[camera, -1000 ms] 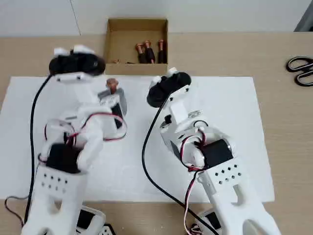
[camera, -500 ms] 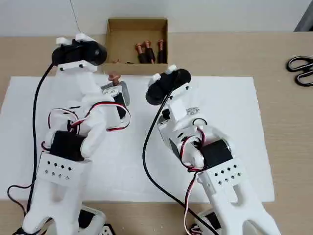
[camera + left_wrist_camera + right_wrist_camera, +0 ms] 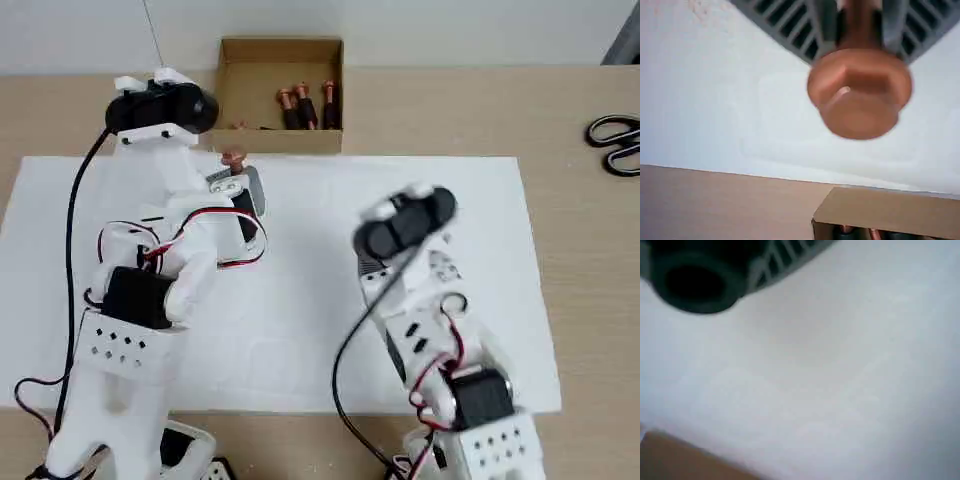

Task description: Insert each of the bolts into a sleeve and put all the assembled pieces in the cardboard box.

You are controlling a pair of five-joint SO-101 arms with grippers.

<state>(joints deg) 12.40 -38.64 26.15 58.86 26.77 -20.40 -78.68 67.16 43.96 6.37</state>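
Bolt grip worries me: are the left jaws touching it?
Touching. The left wrist view shows the bolt pinched between the jaws of the left gripper, its shank against both.

The light brown wooden table (image 3: 450, 110) carries 1 large white rectangular sheet (image 3: 290, 300), 1 open brown cardboard box (image 3: 250, 100) at the sheet's far edge, and black-handled scissors (image 3: 615, 148) well apart.

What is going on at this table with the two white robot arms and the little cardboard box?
The left gripper is shut on a copper hex-head bolt, held over the white sheet just in front of the open brown cardboard box. The right gripper grips a black tubular sleeve farther from the box, apart from the bolt. Four assembled copper-and-black pieces lie in the box. This bolt is not yet in its sleeve.
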